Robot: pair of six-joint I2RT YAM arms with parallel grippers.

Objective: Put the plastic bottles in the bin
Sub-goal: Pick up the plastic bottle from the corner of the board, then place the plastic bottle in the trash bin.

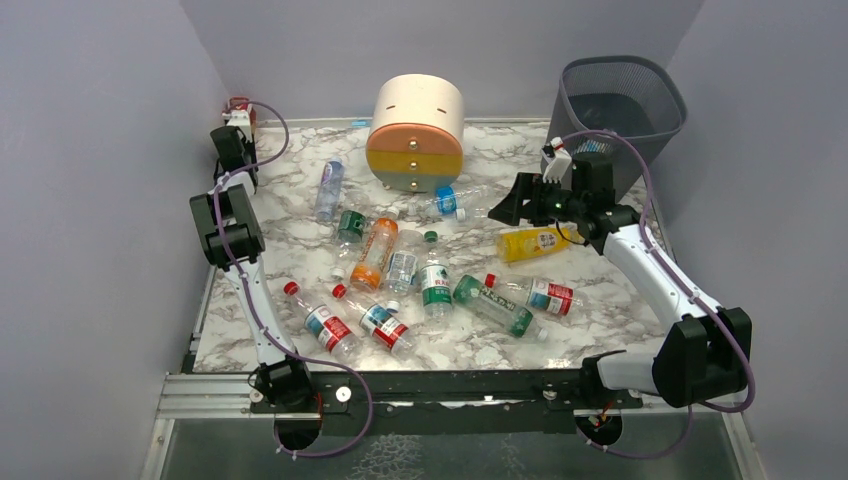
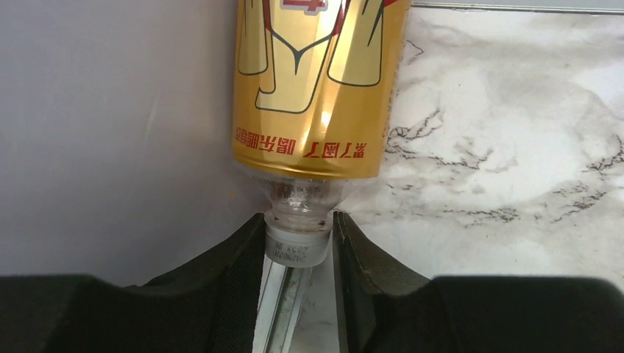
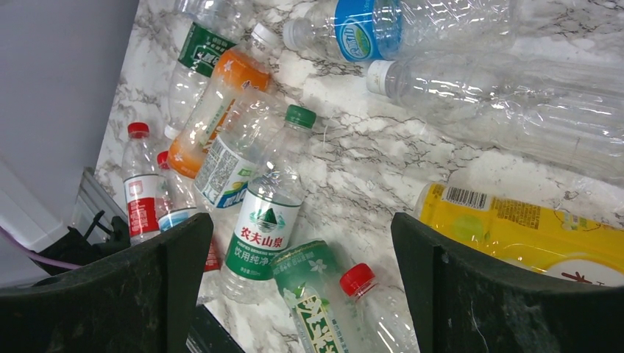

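A gold-labelled plastic bottle (image 2: 316, 88) with a white cap is in the far left corner (image 1: 239, 106). My left gripper (image 2: 298, 246) (image 1: 238, 124) is shut on its cap and neck. My right gripper (image 1: 508, 207) (image 3: 302, 279) hangs open and empty over the table, in front of the dark mesh bin (image 1: 622, 108). Just in front of it lies a yellow bottle (image 1: 535, 242) (image 3: 530, 228). Several more bottles lie mid-table: an orange one (image 1: 375, 252), a green one (image 1: 495, 305), a green-labelled one (image 3: 265, 228) and red-capped ones (image 1: 320, 322).
A round cream, orange and yellow drawer unit (image 1: 415, 133) sits at the back centre, with a blue-labelled bottle (image 1: 450, 200) at its foot. Grey walls close in the left, back and right of the marble table (image 1: 600, 335). The left wall is right beside the held bottle.
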